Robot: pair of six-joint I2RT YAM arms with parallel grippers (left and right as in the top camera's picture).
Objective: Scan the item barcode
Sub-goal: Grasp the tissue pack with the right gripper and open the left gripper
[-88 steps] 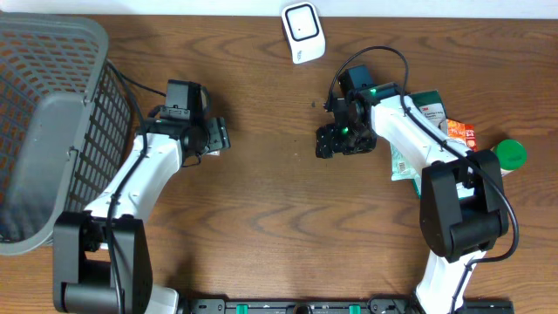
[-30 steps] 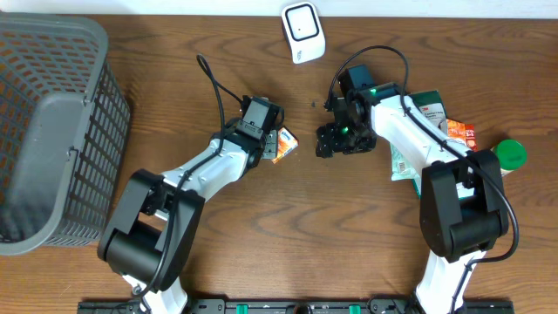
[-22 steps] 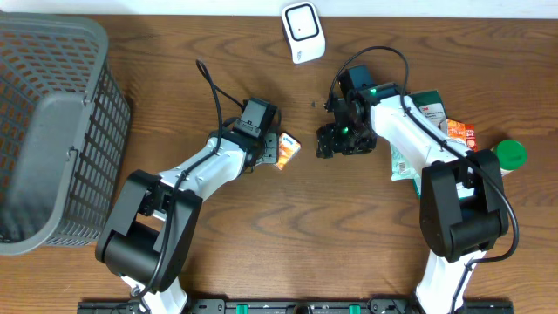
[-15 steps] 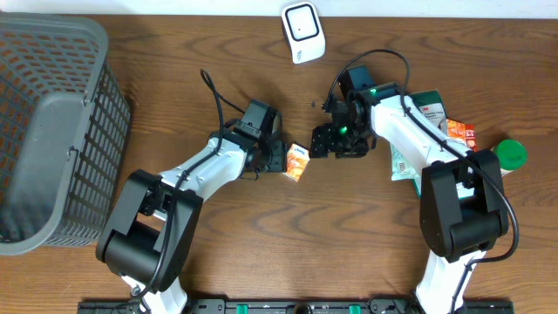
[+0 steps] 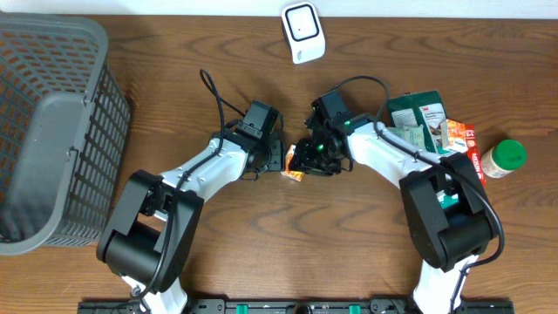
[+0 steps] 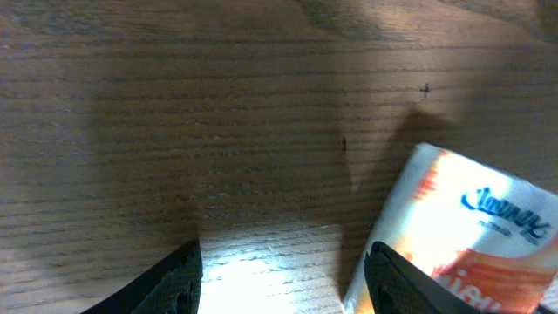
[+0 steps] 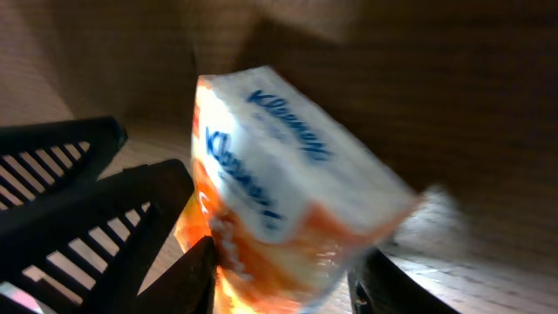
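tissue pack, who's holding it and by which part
The tissue pack sits with its orange end between the fingers of the right gripper. The left gripper is beside it; whether either grips firmly cannot be told.

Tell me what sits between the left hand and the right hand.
The orange-and-white tissue pack sits between the left hand and the right hand, as the overhead view shows.

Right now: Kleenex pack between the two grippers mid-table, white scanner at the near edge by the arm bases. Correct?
Not quite. The Kleenex pack is between the left gripper and right gripper mid-table, but the white scanner stands at the far edge, opposite the arm bases. The overhead view shows it.
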